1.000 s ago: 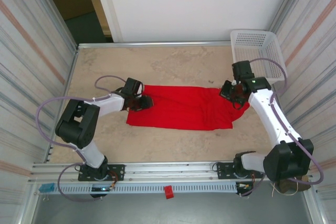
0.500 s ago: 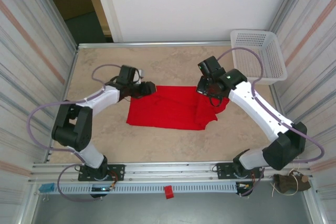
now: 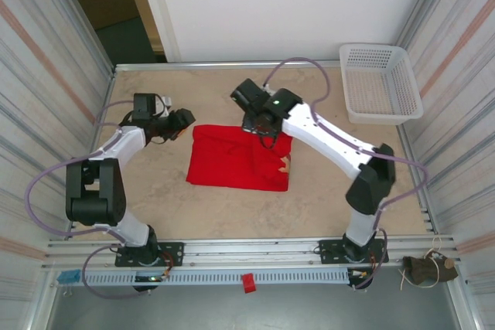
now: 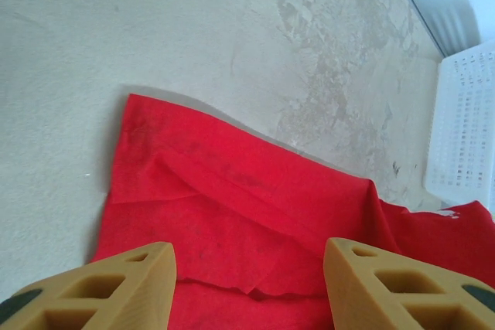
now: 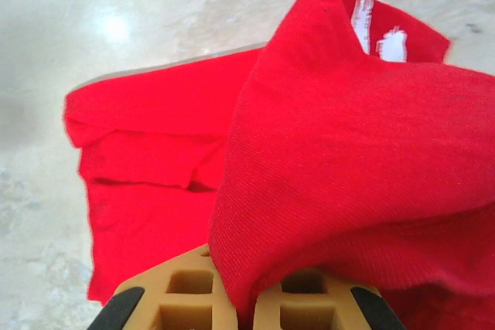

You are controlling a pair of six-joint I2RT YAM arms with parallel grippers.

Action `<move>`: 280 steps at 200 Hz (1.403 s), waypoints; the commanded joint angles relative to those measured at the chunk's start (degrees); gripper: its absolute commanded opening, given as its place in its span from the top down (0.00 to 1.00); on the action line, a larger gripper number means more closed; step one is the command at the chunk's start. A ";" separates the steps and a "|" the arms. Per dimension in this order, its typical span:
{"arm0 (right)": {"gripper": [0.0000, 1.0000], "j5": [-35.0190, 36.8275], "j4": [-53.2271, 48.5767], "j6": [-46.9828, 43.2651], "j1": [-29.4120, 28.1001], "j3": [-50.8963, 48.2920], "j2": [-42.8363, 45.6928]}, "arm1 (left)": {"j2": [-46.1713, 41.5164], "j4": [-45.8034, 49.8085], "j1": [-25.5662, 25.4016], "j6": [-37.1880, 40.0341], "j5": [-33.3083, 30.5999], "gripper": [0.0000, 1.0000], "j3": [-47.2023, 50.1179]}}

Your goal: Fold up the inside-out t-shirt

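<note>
The soft red t-shirt lies mid-worktop, already a narrow band, its right end doubled over leftward. The right pincer pinches that fine-knit fold away from the white marks. The left pincer hangs spread and empty beside the left hem. Laying the fold flat likely remains.

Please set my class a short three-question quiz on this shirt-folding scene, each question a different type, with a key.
1. True or false: the right hand is shut on a fold of the red t-shirt.
2. The left hand is: A) shut on cloth; B) open, holding nothing; C) gripping a cable.
3. Fill in: the white basket stands at the table's far ____ corner.
Key: 1 true; 2 B; 3 right.
</note>
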State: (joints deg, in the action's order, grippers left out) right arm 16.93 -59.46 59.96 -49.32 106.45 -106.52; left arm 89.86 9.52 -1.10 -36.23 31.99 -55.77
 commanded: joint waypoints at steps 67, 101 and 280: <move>0.57 -13.55 2.49 3.30 -5.04 33.12 -30.71 | -3.03 3.81 8.41 2.52 3.73 0.46 2.68; 0.35 -17.34 4.17 -0.26 -5.26 39.76 -30.48 | -3.29 5.88 13.41 3.20 4.37 0.46 1.94; 0.22 -31.56 31.49 -17.16 24.82 -39.01 9.60 | -4.33 12.06 -29.00 -2.94 -19.74 0.37 -0.88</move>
State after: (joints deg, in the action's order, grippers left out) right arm -7.77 -33.47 46.85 -26.89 65.54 -93.93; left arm 82.17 19.97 -28.42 -39.03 17.74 -51.35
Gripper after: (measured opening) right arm 0.781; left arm 0.632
